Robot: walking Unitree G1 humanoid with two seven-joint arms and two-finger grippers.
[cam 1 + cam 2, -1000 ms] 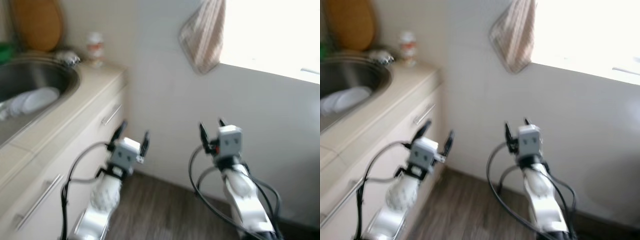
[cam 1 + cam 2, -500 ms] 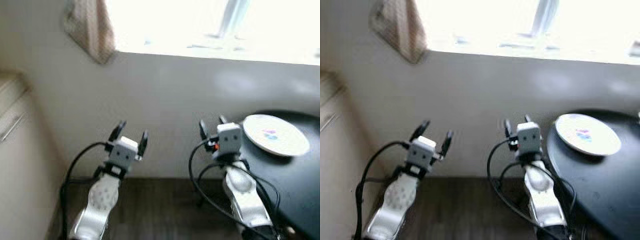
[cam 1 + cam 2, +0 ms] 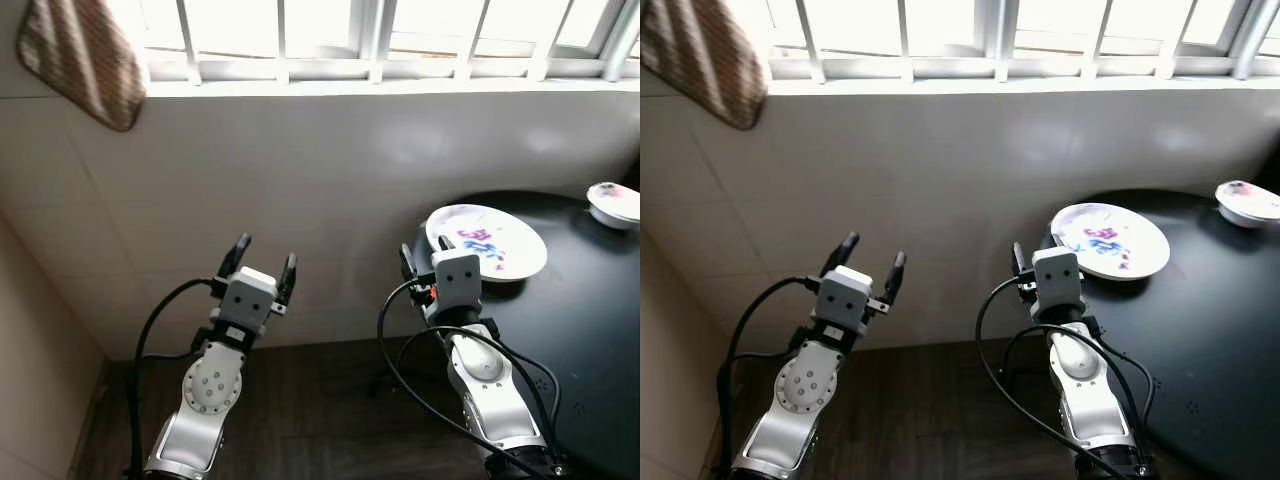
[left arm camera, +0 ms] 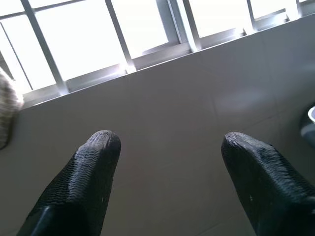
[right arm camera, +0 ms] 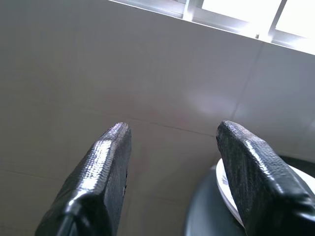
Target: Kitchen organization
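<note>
A white plate with a blue and purple pattern lies on a round black table at the right, near the tiled wall. A small white bowl sits at the table's far right. My right gripper is raised just left of the plate, close to the table's edge, open and empty; the right wrist view shows its fingers spread, with the plate's rim behind them. My left gripper is held up facing the wall, open and empty, its fingers wide apart.
A striped cloth hangs on the wall at the upper left, beside a barred window. A beige cabinet side stands at the left edge. Dark wood floor lies between the cabinet and the table.
The camera has swung right: the sink and counter have left the picture, and the black table with plate and bowl has come in. Both arms keep the same raised pose, grippers open.
</note>
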